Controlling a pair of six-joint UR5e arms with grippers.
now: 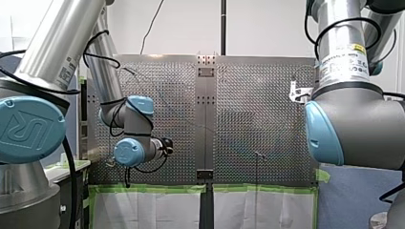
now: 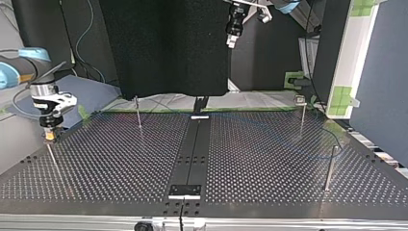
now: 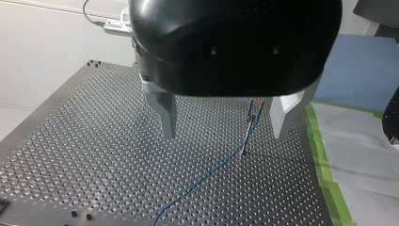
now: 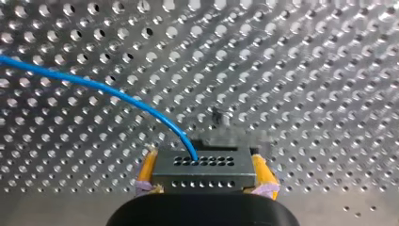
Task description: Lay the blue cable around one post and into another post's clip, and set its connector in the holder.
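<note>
My right gripper [image 4: 206, 178] is shut on a grey connector [image 4: 204, 164] pierced with rows of small holes, its yellow pads on both sides. The blue cable [image 4: 108, 92] leaves the connector's top and curves off over the perforated table. In the top view this gripper [image 2: 49, 134] hangs at the left, just above a thin post [image 2: 54, 161]. My left gripper [image 3: 223, 134] is open, high above the table. Ahead of it stands a post with a clip [image 3: 254, 109], and the blue cable [image 3: 207, 174] runs through it. It also shows at the top view's upper edge [image 2: 231, 42].
More thin posts stand on the table in the top view, at the back left [image 2: 138, 113], back right [image 2: 302, 115] and right [image 2: 331, 166]. A dark rail [image 2: 192, 154] runs down the table's middle. Green tape [image 3: 324, 174] marks the table's edge.
</note>
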